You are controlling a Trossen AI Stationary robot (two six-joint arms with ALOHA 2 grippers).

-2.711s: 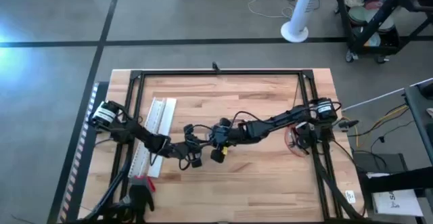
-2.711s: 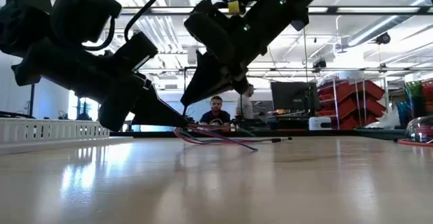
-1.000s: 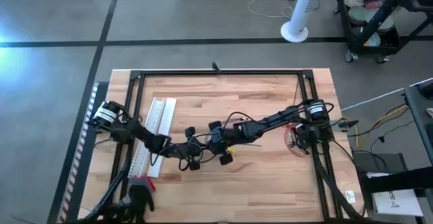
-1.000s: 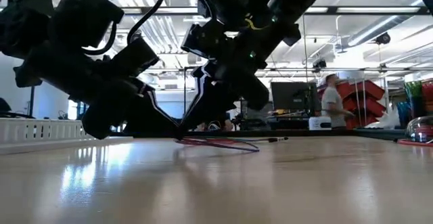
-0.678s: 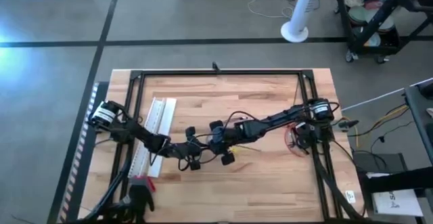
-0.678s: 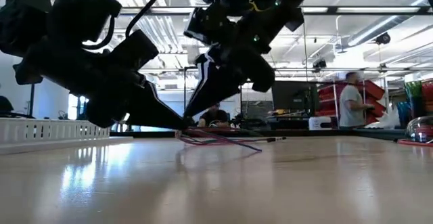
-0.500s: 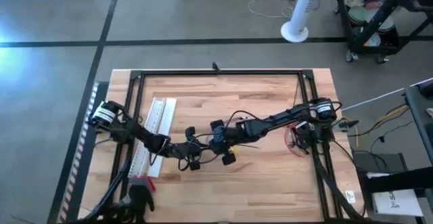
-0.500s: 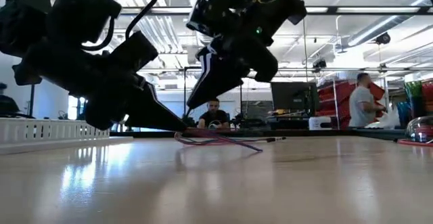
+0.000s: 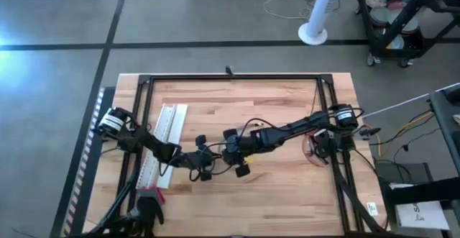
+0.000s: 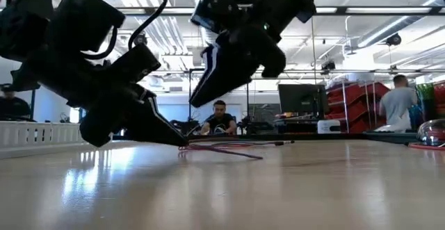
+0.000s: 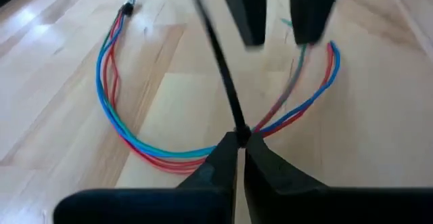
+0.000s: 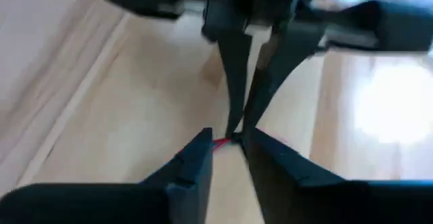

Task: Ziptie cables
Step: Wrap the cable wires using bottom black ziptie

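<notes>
The cables [image 11: 115, 116], a few red and blue wires, lie in loops on the wooden table [image 9: 287, 188]; the low view shows them [image 10: 236, 149] flat on the top. A thin black ziptie strap [image 11: 216, 55] slants up from the spot where the wires cross. My left gripper [image 11: 238, 141] is shut at that crossing, its tips down on the table [image 10: 182, 144]. My right gripper [image 12: 226, 149] hangs open just above and beyond the crossing [image 10: 198, 99], touching nothing. My left gripper pinches the black ziptie's lower end [image 11: 235, 130] between its two fingertips, right where the wires cross. The fingers slant down from the table's left side. The strap sticks up free beyond the tips; the wires lie slack on the table. Whether the wires are also pinched is hidden by the tips.
A long white slotted strip [image 9: 164, 141] lies along the left side, behind the left arm. A small red coil [image 9: 313, 152] sits by the right arm's base. A black frame [image 9: 230, 78] rims the table. People [image 10: 220, 119] are in the room beyond.
My right gripper has risen from the crossing of the wires, where its tips stood by the left gripper's, and now hangs clear above it. My left gripper has tipped lower onto the table and stayed shut. The wires' raised loop has settled flat.
</notes>
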